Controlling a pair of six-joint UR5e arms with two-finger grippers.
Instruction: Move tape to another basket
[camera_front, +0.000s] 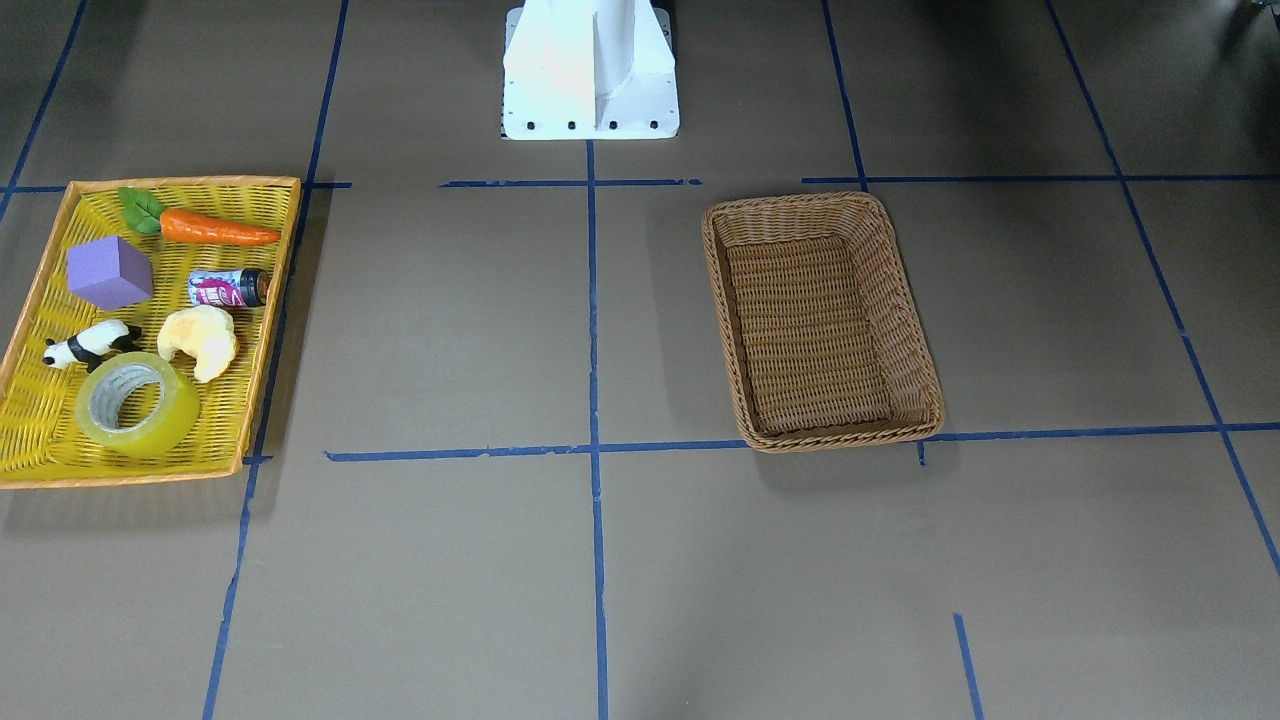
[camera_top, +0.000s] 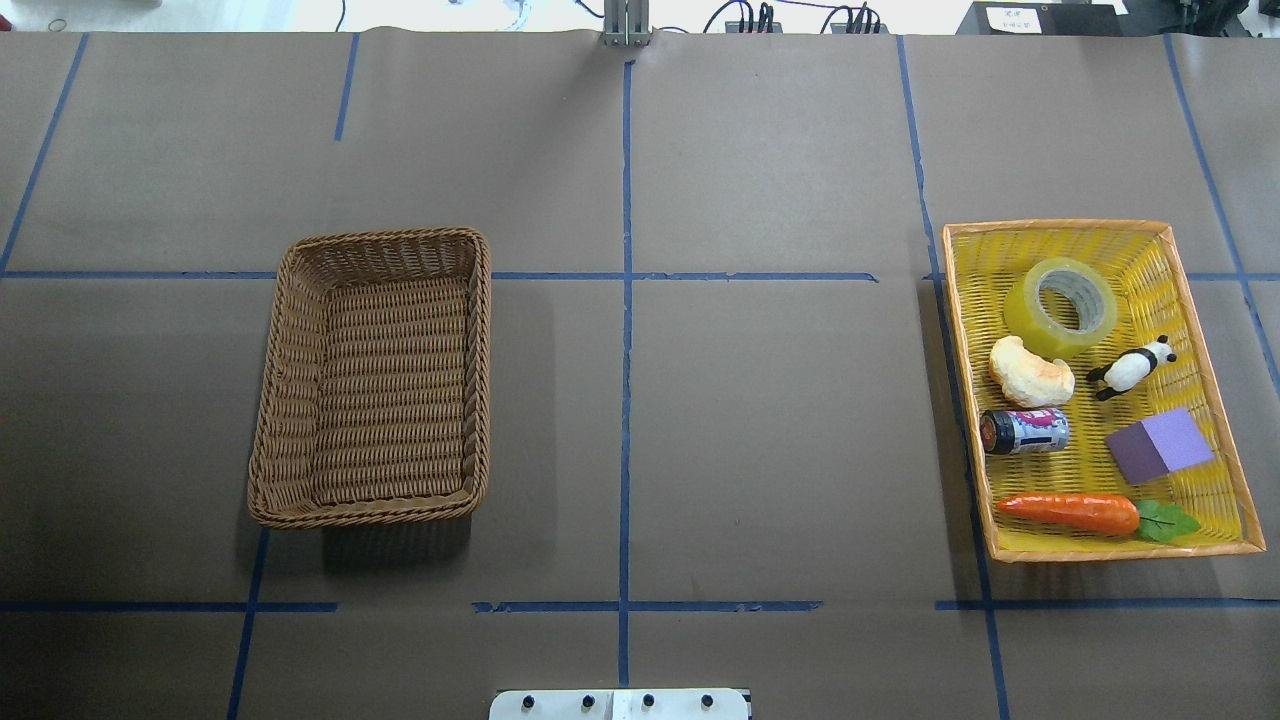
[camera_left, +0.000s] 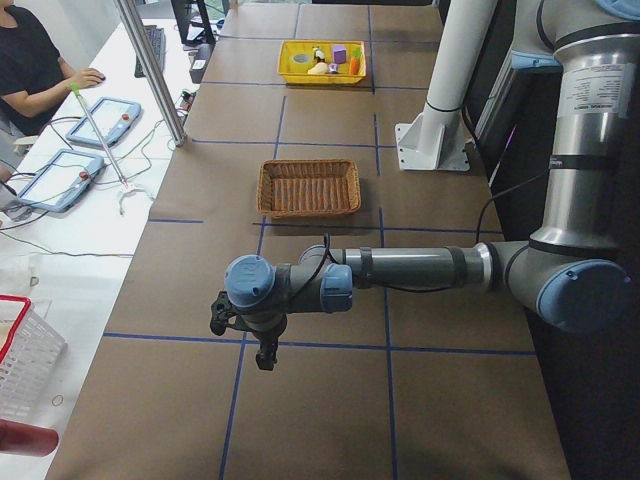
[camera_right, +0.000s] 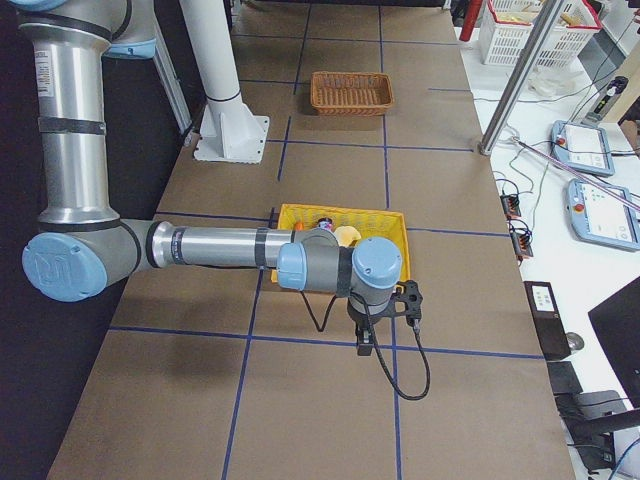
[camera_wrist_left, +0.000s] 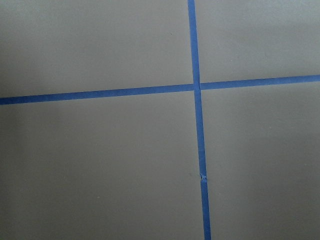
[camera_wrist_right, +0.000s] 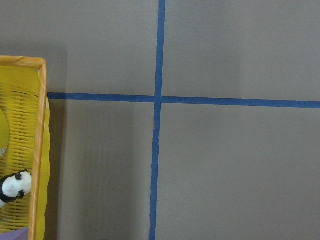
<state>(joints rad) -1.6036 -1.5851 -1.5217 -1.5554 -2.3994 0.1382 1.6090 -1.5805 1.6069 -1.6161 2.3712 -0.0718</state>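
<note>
The tape is a yellow-green roll lying flat in the yellow tray, at the corner farthest from the robot; it also shows in the overhead view. The brown wicker basket stands empty on the robot's left half of the table. No gripper shows in the overhead or front views. My left gripper hangs over bare table well beyond the basket in the exterior left view. My right gripper hangs just outside the tray's end. I cannot tell whether either is open or shut.
The yellow tray also holds a carrot, a purple block, a small can, a croissant and a panda figure. The right wrist view shows the tray's edge. The robot's white base stands mid-table.
</note>
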